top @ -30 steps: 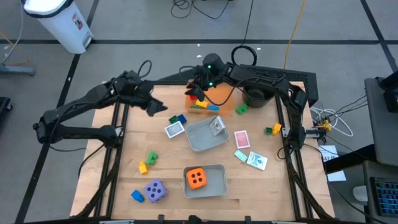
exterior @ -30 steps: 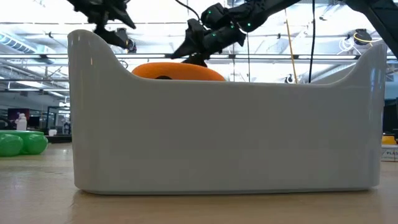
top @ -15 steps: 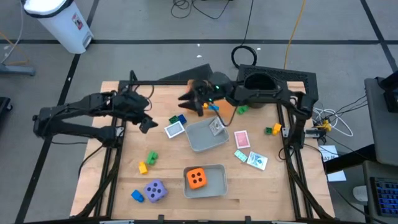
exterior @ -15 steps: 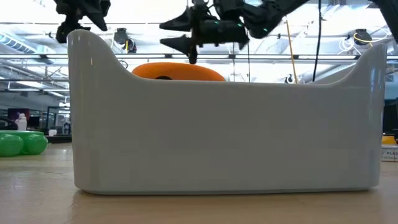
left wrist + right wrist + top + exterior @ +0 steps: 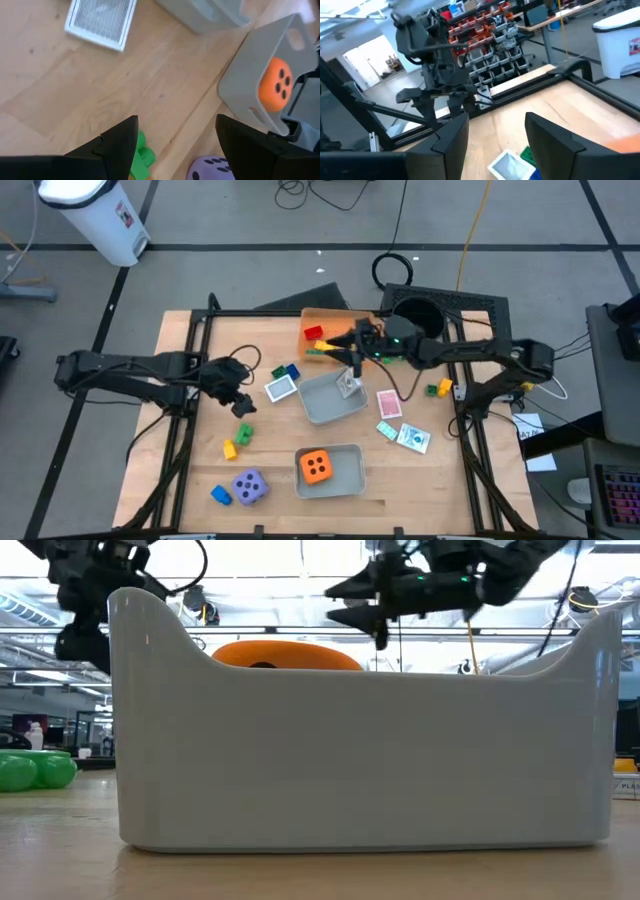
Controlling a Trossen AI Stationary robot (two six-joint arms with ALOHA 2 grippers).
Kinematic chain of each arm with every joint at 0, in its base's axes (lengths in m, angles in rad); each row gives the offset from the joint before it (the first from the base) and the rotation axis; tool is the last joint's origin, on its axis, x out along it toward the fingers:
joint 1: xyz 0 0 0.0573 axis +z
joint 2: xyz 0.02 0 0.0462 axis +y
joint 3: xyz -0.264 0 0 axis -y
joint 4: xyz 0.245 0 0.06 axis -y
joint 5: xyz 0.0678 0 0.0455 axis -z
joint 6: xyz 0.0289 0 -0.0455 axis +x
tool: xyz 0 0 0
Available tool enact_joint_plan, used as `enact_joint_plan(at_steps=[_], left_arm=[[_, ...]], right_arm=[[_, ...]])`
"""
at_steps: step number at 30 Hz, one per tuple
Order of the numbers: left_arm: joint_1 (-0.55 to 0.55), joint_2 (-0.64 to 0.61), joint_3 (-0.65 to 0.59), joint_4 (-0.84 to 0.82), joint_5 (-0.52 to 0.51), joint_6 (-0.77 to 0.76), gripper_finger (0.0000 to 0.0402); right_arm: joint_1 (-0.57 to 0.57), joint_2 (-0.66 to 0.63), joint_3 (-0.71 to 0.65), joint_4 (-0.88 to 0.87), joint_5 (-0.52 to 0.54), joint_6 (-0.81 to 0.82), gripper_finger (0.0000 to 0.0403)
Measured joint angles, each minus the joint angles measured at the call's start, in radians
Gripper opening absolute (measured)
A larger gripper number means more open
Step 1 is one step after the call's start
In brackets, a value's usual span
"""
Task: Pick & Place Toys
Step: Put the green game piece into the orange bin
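My left gripper [image 5: 242,404] hangs open over bare wood left of centre, above a green brick [image 5: 142,156] and a yellow brick [image 5: 230,449]. My right gripper [image 5: 338,345] is open and level, above the near edge of the orange tray [image 5: 340,320], which holds a red brick [image 5: 313,333]. The orange die [image 5: 317,466] sits in the near grey tray [image 5: 350,480]. The purple die [image 5: 249,486] and a blue brick [image 5: 220,495] lie at the near left. A white card [image 5: 281,388] lies flat beside blue and green bricks [image 5: 287,370].
A second grey tray [image 5: 322,410] at the centre holds a card [image 5: 347,383]. Pink [image 5: 388,402], teal [image 5: 388,430] and white [image 5: 413,438] cards lie to the right, with small bricks [image 5: 438,388]. A black pot [image 5: 415,315] stands at the far right.
My left gripper has swung from the table's far left toward the near edge and the centre, sinking and tipping further down. My right gripper has shifted toward the near edge of the orange tray and has turned up to level.
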Motion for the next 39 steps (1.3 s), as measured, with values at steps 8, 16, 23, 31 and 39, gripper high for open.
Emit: enact_joint_plan(at_steps=[8,16,23,31,39], left_arm=[[-0.032,0.0,-0.052,0.01,0.071,-0.071,0.0273],[-0.078,0.0,-0.097,0.012,0.076,-0.131,0.0273],[-0.128,0.0,-0.213,0.157,0.134,-0.249,0.0273],[-0.147,0.0,-0.293,0.267,0.086,-0.316,0.0273],[-0.146,0.0,-0.3,0.268,0.031,-0.309,0.0273]], right_arm=[[0.0,-0.134,-0.18,-0.001,0.025,0.093,0.0187],[0.006,-0.164,-0.253,0.061,0.096,0.127,0.0187],[0.006,-0.164,-0.254,0.061,0.095,0.124,0.0187],[0.006,-0.164,-0.254,0.061,0.095,0.131,0.0187],[0.006,-0.164,-0.254,0.061,0.095,0.153,0.0187]])
